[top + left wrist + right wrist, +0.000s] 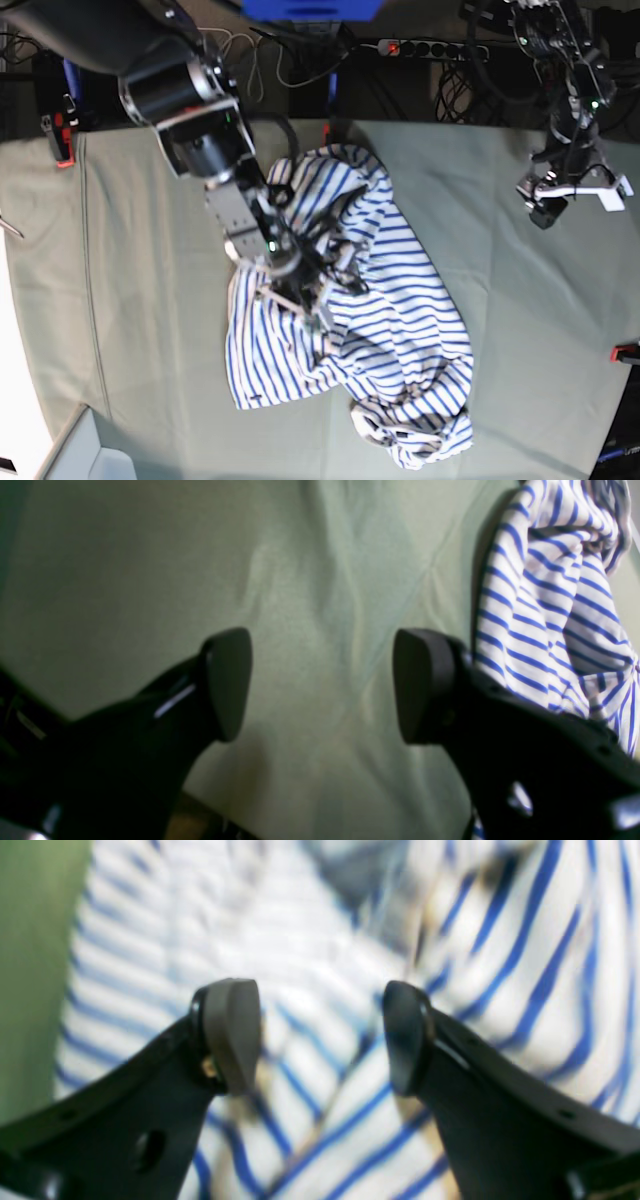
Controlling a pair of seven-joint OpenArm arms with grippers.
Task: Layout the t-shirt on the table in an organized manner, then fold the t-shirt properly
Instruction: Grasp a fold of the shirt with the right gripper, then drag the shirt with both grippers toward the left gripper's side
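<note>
Clearly I am at the laying-out step: the t-shirt [340,310] lies bunched in a heap near the middle of the table [510,330], nowhere near flat. My right gripper [320,1035] hangs low over the crumpled folds in the middle of the heap, jaws spread wide with striped cloth beneath them but nothing pinched (the wrist view is blurred, so I cannot tell whether the pads touch fabric). My left gripper [322,685] is well apart at two o'clock, jaws also wide and empty over bare cloth cover, the shirt to its side. Next I judge I need an edge or hem, yet overlapping folds hide them. A red clamp [627,352] sits at three o'clock, well clear.
</note>
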